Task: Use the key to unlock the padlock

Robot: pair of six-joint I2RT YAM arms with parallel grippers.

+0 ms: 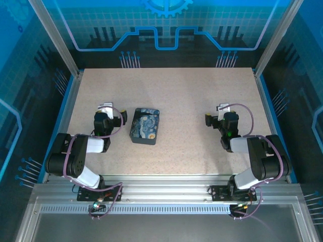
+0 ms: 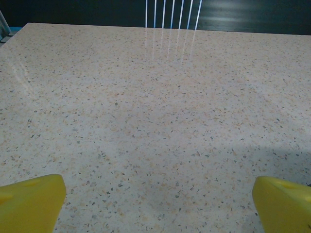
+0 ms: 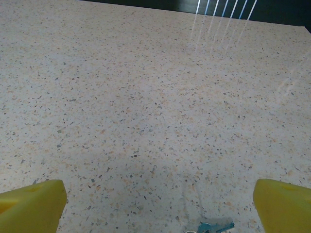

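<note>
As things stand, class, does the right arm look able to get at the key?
Probably yes: the key lies on the table close by the open right gripper, with nothing over it.

Worktop (image 1: 197, 101): pale beige, dark-speckled, stone look, glossy streaks toward far edge. Dark blue tin (image 1: 145, 126) with swirly print sits flat on it, left of centre, long side running away from me. Small teal key (image 3: 216, 226) lies flat on bare surface, at bottom edge of my right wrist view.
</note>
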